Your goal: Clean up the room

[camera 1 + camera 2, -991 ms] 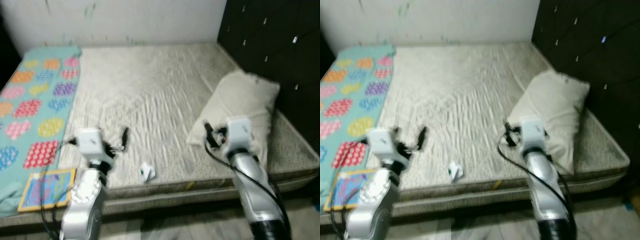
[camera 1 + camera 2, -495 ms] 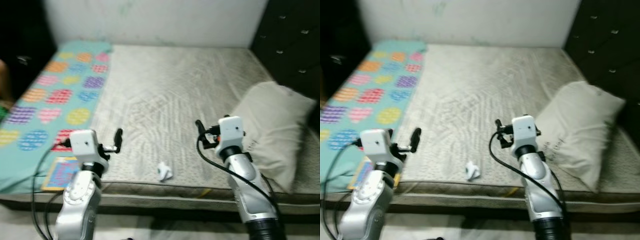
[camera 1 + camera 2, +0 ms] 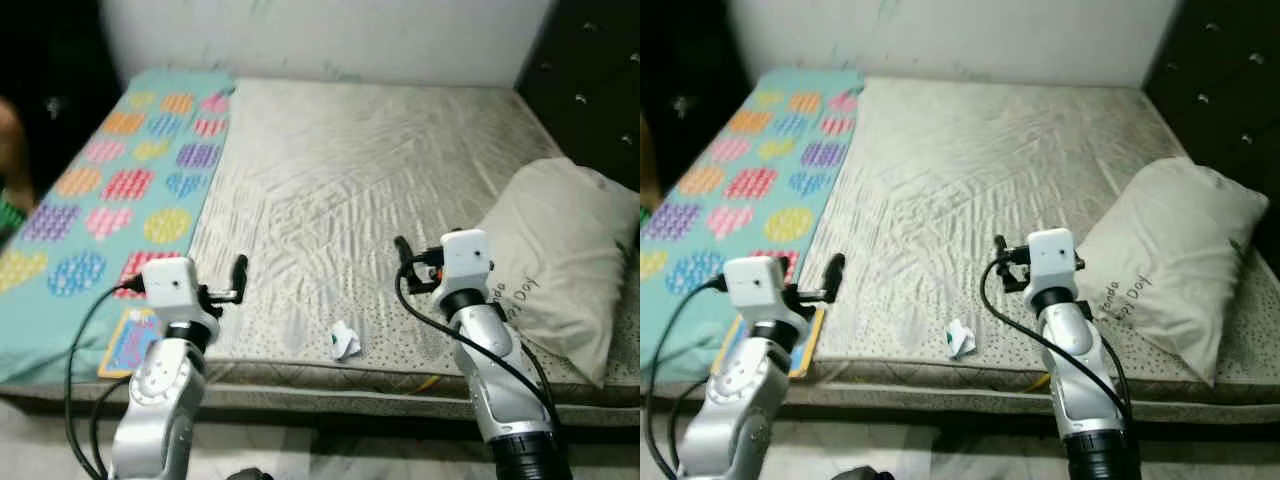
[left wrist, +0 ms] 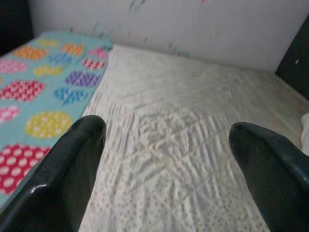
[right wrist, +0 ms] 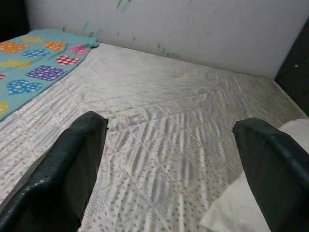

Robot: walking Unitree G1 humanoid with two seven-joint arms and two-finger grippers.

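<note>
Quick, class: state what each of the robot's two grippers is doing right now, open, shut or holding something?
Left gripper: open, holding nothing, above the mattress.
Right gripper: open, holding nothing, above the mattress.

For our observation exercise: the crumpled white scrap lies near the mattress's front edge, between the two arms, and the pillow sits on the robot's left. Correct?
Not quite. The pillow sits on the robot's right, as the left eye view shows. The crumpled white scrap does lie near the mattress's front edge, between the two arms.
</note>
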